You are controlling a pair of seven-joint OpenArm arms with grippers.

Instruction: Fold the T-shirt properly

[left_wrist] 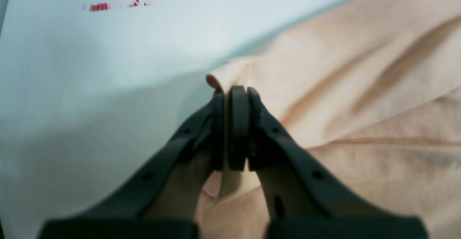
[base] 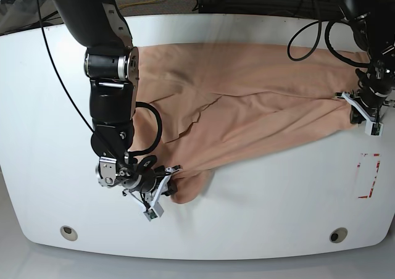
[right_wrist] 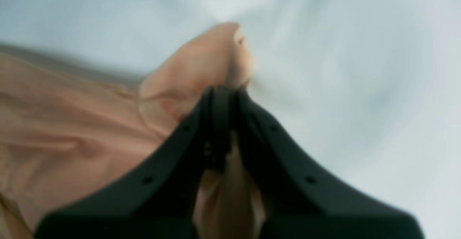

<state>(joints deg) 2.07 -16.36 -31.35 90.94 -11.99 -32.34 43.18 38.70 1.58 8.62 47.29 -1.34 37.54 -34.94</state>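
Both end effectors are clenched on cloth, so main risk is the pull. T-shirt lies spread across the far-middle of the desk, wrinkled, long ridge running diagonally thru the middle. If the arms lift or drag unevenly, that ridge gets locked into the fold, or the slack belly drags on the desk and bunches.

Right end effector, near-left in base view, is pinching a bunched lump at the near edge, not a clean corner. Right wrist view is blurry, so prob a multi-layer wad, can't confirm. Wad grip = could slip, or carry extra layers over.

Left end effector, at the shirt's other end, grips a thin edge right at the hem in the left wrist view. Shallow bite, tension could pop it out.

Obstacles: right arm's black cable loop lies over the fabric, could snag. Red-marked tape rectangle on the desk beside the left arm, apart from the cloth. Desk mount holes near front edge, not in the way.
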